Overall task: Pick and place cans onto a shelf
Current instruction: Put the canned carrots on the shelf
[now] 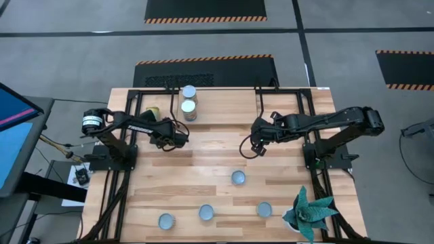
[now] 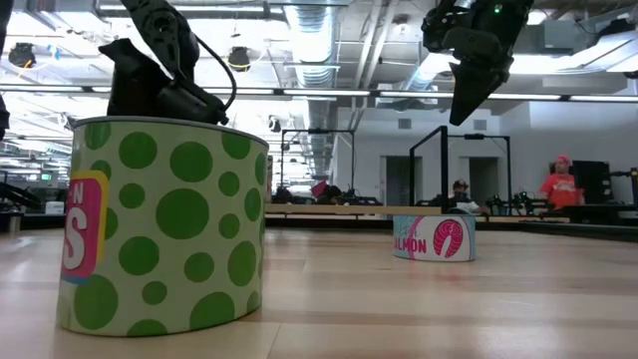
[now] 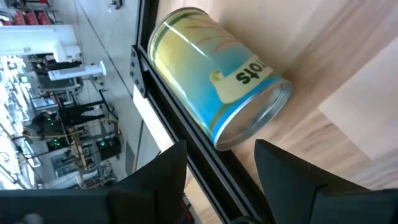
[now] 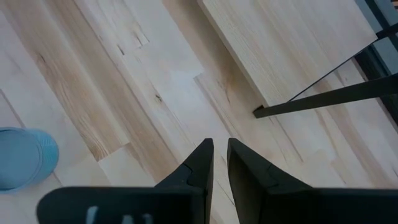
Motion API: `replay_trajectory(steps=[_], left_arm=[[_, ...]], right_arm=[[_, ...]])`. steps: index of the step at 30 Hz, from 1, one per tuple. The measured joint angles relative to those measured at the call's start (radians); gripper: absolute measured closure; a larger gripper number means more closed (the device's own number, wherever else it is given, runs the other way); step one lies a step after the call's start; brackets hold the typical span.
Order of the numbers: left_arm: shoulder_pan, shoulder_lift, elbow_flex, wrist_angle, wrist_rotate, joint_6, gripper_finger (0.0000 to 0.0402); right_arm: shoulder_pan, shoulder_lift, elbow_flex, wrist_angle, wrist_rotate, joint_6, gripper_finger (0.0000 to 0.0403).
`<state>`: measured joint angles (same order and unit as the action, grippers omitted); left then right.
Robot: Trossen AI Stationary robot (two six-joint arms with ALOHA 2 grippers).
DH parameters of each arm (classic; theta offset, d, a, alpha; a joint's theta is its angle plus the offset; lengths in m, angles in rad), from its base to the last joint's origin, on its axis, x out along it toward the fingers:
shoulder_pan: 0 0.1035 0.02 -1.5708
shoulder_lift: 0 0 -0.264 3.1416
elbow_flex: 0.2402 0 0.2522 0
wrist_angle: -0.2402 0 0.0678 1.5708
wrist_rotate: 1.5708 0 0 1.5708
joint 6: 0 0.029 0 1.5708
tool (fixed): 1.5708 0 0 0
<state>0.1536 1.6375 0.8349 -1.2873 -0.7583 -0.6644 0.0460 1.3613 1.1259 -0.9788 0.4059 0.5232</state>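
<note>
We saw the left gripper (image 3: 217, 168) open and empty near the shelf (image 1: 224, 108), with a can (image 3: 214, 74) on its side just ahead of the fingers, long axis across the gap. The right gripper (image 4: 219, 163), nearly shut and empty, hung farther off.

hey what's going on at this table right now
Two robot arms are moving cans onto a shelf. The left end effector is open and empty, near a can lying on its side by the table's black frame. The right end effector hovers nearly shut over bare wood, holding nothing. Two cans are at the shelf's left end; four upright cans wait on the table.
</note>
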Motion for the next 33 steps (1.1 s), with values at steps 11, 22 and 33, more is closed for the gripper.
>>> replay_trajectory(steps=[11,22,33], left_arm=[[0.058,0.0,0.0,0.029,0.009,0.044,0.027],[0.058,0.0,-0.032,0.074,0.028,0.053,0.0387],[-0.031,-0.009,0.06,0.022,0.138,0.018,0.0401]], right_arm=[[0.0,0.0,0.0,0.0,0.0,0.01,0.0333],[0.0,0.0,0.0,-0.001,0.0,0.01,0.0333],[0.0,0.0,0.0,-0.004,0.0,0.002,0.0333]])
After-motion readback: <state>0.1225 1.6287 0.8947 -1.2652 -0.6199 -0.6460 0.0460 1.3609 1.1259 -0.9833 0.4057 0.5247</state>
